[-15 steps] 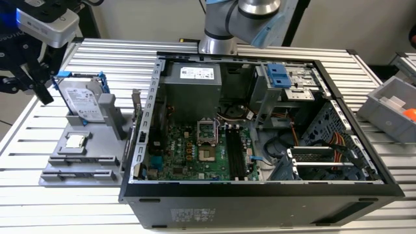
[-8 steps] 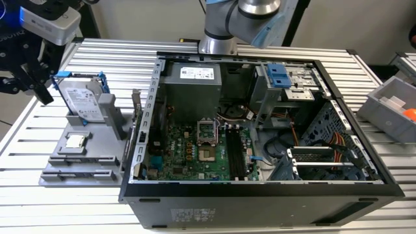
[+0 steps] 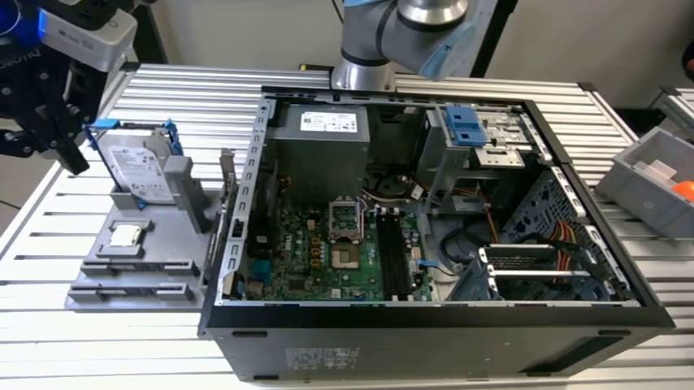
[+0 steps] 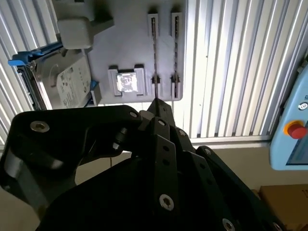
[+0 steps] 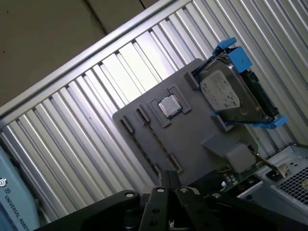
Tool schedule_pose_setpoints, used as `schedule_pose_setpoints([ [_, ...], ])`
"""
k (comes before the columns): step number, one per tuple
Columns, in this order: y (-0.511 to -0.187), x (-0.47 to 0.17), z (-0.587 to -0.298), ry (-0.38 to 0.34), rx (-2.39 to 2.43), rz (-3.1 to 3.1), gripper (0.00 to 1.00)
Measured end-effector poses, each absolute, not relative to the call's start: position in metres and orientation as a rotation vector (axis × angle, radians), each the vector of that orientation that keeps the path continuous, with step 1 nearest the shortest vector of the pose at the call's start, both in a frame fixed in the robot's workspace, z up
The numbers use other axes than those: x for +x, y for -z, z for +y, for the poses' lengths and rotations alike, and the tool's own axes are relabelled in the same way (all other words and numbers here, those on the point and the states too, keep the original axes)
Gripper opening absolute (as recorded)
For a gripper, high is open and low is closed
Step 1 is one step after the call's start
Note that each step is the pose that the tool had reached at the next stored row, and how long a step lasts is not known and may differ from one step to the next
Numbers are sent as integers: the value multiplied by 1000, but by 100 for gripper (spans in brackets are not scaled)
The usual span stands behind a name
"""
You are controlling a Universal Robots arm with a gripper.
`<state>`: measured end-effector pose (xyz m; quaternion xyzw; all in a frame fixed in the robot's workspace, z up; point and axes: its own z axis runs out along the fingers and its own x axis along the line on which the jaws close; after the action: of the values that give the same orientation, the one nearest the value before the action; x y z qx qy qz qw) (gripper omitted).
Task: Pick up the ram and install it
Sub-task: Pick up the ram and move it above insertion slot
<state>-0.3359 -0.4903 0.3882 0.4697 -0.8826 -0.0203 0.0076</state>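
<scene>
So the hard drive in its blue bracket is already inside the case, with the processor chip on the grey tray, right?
Not quite. The hard drive stands on the grey tray outside the case, as the exterior view shows; the processor chip is on that tray.

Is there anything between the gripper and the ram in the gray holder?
Nothing visible. In the second wrist view the gripper hangs above the ram, which stands on edge in a slot of the holder; the hard drive and processor sit off to the side.

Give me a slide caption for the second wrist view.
Claw hovering over the ram, which stands edge-on in a grey holder beside a processor chip and a hard drive.
</scene>
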Motion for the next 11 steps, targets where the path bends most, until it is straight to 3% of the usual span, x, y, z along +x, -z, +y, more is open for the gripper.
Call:
schedule_pose_setpoints([
  [11,-388,-336,-490,62,1612,-2675,0],
])
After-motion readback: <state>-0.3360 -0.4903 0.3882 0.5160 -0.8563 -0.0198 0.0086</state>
